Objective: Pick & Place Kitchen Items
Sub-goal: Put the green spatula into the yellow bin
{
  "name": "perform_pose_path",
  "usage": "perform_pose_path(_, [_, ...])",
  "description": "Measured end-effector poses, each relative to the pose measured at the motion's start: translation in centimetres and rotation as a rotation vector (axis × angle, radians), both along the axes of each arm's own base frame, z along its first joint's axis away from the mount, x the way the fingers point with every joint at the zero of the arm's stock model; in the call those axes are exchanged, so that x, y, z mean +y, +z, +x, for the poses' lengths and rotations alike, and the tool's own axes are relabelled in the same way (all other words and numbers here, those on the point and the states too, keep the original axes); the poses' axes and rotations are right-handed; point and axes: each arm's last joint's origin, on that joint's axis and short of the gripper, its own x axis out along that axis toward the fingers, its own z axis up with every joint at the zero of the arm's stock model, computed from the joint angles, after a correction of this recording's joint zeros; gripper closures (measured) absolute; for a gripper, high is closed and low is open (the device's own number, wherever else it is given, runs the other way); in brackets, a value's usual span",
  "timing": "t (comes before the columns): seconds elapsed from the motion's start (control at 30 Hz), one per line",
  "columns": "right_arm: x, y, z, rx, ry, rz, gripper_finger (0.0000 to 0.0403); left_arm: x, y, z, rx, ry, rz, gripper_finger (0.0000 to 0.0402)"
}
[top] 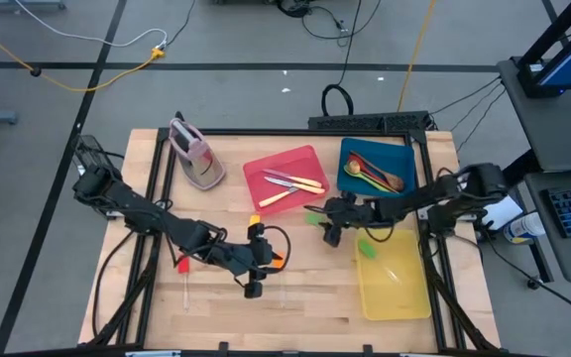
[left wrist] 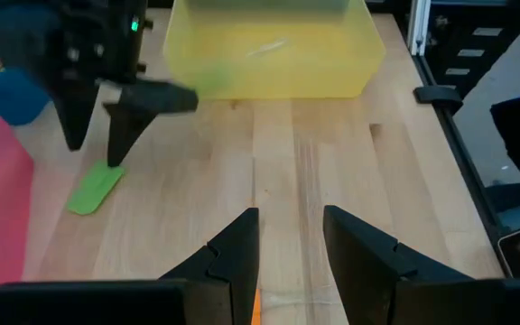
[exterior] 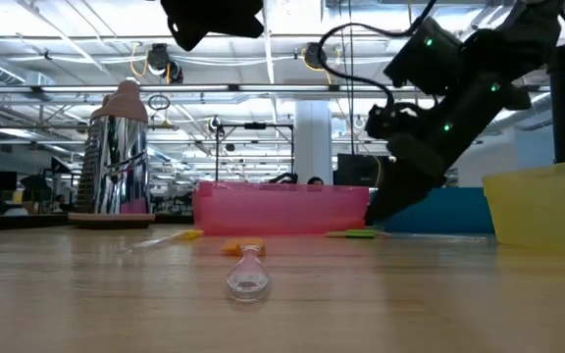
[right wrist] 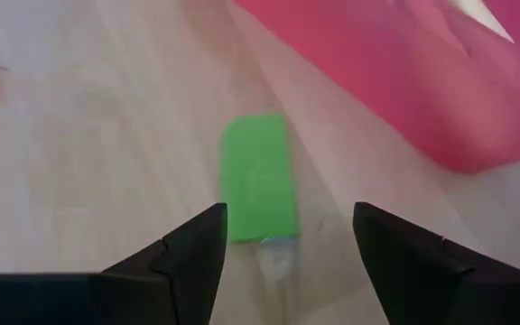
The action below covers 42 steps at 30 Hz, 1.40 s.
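A green-headed, clear-handled utensil lies flat on the wooden table just in front of the red tray. My right gripper is open and low over it, one finger on either side of its handle end, slanting down. I see no touch. My left gripper is open and hangs high over the middle of the table. An orange-headed clear piece lies flat on the boards beneath it. A red-headed piece lies to the left.
The red tray holds cream-handled knives and the blue tray holds spoons. A yellow tray stands at the right, with a green piece at its far-left corner. The pink-grey stand is at the far left.
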Motion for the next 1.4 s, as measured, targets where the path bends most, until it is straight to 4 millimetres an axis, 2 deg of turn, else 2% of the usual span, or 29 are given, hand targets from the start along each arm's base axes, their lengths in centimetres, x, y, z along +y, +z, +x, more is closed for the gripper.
perform_pose_path(0.37, [-0.6,-2.3,1.2,-0.003,0.045,-0.032,0.0168,0.0,-0.1,-0.1,0.011,-0.001,0.008,0.0273])
perform_pose_path(0.5, [-0.6,-3.2,1.3,0.034,0.072,-0.057,0.0182,0.0,-0.1,-0.1,0.012,-0.001,0.008,0.0273])
perform_pose_path(0.63, [-0.6,-3.7,1.2,0.068,0.086,-0.069,0.0224,0.1,-0.2,-0.1,0.026,0.001,0.011,0.0273])
perform_pose_path(0.83, [-0.6,-3.9,1.0,0.093,0.098,-0.068,0.0323,0.1,-0.3,-0.2,0.032,0.005,0.008,0.0273])
perform_pose_path(0.9, [-0.6,-3.9,1.0,0.099,0.099,-0.067,0.0328,0.1,-0.3,-0.2,0.031,0.006,0.008,0.0273])
perform_pose_path(1.17, [-0.5,-3.5,1.0,0.082,0.103,-0.069,0.0328,0.1,-0.3,-0.2,0.032,0.008,0.005,0.0273])
perform_pose_path(1.4, [0.7,-0.4,0.5,-0.012,0.166,-0.079,0.0326,0.1,-0.3,-0.2,0.033,0.014,-0.005,0.0273])
